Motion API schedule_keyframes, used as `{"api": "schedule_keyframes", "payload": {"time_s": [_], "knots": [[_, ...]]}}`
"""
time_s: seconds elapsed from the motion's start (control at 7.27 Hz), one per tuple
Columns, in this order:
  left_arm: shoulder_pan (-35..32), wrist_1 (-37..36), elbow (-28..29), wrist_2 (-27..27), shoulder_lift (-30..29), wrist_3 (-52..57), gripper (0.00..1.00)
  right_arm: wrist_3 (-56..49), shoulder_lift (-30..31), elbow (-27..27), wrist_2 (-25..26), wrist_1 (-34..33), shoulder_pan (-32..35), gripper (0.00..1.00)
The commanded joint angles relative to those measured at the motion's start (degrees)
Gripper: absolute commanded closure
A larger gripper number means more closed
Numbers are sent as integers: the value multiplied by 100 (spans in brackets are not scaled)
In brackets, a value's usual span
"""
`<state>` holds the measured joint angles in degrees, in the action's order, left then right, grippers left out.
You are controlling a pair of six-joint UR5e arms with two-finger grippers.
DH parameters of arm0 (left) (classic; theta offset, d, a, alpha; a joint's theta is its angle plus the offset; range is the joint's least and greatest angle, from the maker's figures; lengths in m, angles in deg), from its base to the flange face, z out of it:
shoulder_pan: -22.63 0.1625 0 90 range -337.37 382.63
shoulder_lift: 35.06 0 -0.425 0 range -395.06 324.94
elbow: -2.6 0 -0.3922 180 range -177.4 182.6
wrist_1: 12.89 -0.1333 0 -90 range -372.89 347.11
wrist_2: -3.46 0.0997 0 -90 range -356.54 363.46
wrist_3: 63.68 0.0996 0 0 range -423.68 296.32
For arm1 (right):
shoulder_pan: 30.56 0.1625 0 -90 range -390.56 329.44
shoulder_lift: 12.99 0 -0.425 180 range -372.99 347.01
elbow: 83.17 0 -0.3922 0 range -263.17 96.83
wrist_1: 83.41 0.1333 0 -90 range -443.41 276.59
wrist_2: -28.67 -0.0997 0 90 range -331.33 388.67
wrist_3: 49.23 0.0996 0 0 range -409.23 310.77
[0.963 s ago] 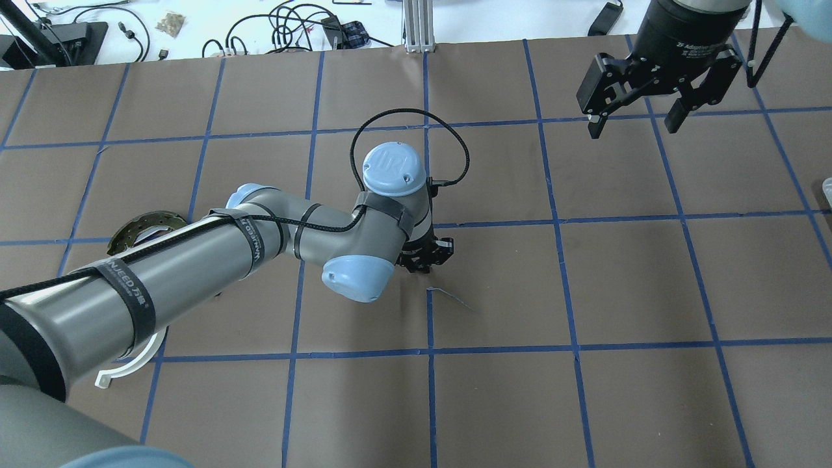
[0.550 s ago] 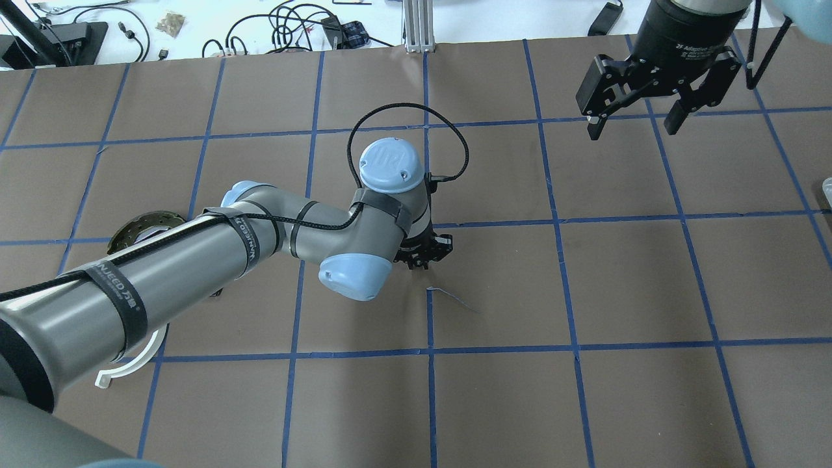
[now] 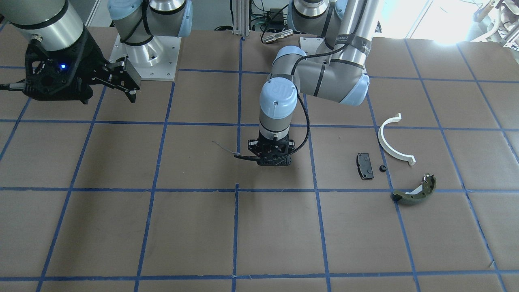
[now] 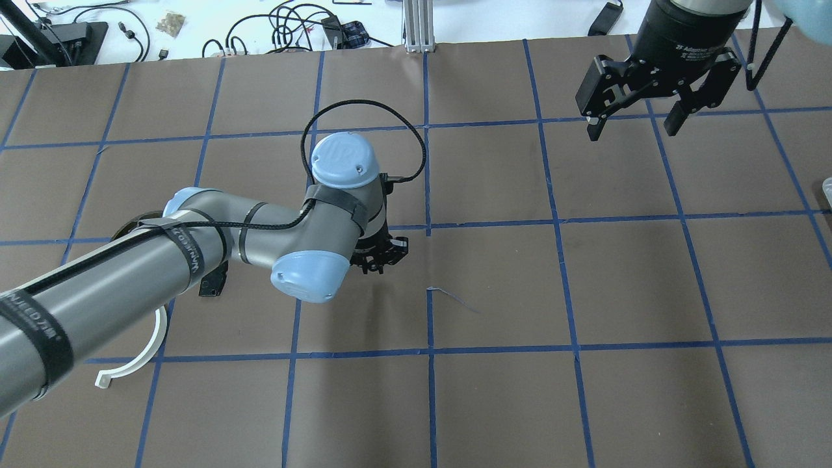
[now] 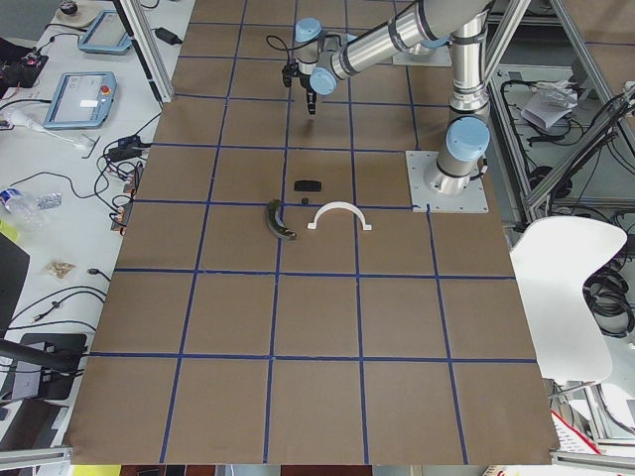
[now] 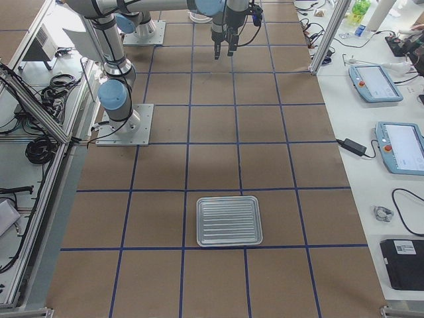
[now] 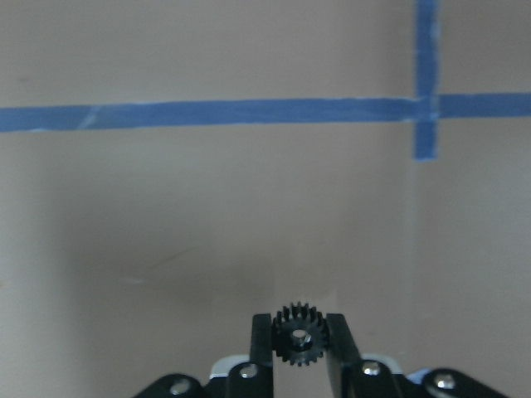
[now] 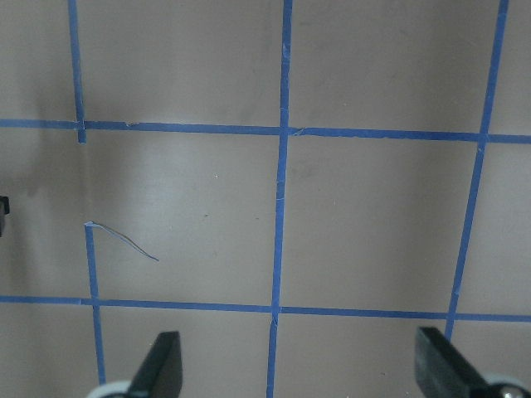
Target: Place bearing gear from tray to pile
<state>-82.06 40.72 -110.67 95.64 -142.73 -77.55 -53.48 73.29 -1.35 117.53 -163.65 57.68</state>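
We see L gripper (image 7: 299,327) pinching the bearing gear (image 7: 299,337) btwn 2 fingers (image 7: 261,340), over table (image 3: 121,227). Pile (image 3: 382,168) w/ white half-ring (image 3: 392,144), black pad (image 3: 365,165), brake shoe (image 3: 415,190) lies off to its left. R gripper (image 4: 632,129) spread wide, empty.

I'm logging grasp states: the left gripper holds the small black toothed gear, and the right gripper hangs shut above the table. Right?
Not quite: the right gripper hangs open, its fingers wide apart in the right wrist view. The left gripper does hold the small black toothed gear.
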Motion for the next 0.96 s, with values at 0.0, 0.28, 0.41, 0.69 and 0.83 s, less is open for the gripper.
{"api": "schedule_keyframes", "payload": {"time_s": [0.0,0.28,0.41,0.69,0.83], "knots": [[1146,499,-423,727,701,1581,100,-6,3,0,9,8,0,0],[2569,607,-669,757,1037,2919,100,-14,3,0,9,8,0,0],[3107,459,-801,748,1055,3691,100,-14,11,0,9,8,0,0],[3892,-157,-890,696,784,4182,100,-6,20,0,0,8,0,0],[3894,-158,-890,704,783,4199,100,-23,11,0,9,8,0,0]]}}
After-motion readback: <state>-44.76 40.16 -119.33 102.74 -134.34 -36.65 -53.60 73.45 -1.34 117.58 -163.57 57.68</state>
